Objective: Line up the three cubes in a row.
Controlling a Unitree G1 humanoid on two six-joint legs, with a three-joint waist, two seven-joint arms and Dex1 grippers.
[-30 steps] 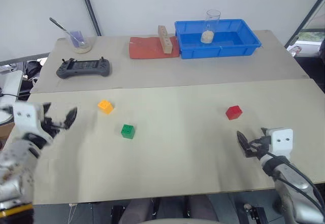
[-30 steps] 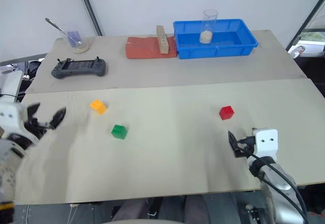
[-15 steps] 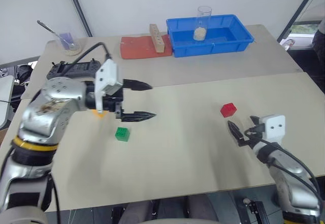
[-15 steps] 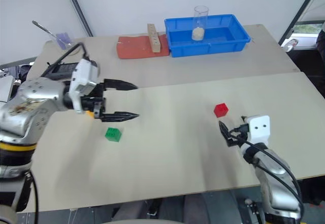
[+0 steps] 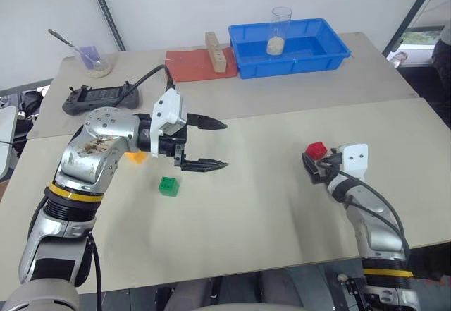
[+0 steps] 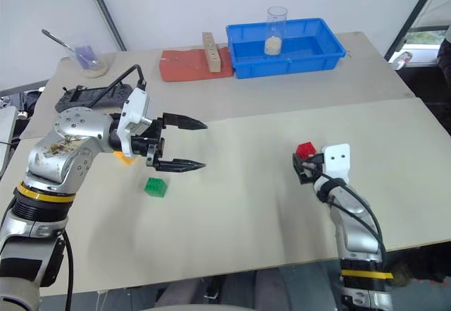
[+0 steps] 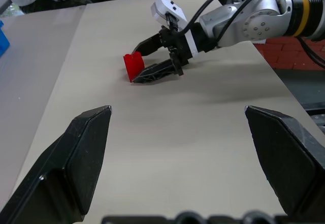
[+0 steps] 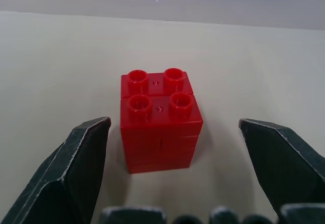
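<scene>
Table (image 5: 282, 205) seen from above by both eye views; red cube (image 8: 160, 127) viewed close by right wrist, farther by left wrist.

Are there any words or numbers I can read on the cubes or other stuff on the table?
None can be read.
Red cube: studs have tiny raised marks, too small to read.
Green cube: no text visible.
Black controller: any labels too small to read.
Blue bin: no text visible.

The red cube (image 8: 160, 127) is showing glossy moulded plastic with smooth studs. The worktop (image 5: 282, 205) is looking matt and pale, like board. The blue tray (image 5: 331, 53) is shining as smooth plastic; the tall cup (image 5: 280, 30) is looking clear.
</scene>
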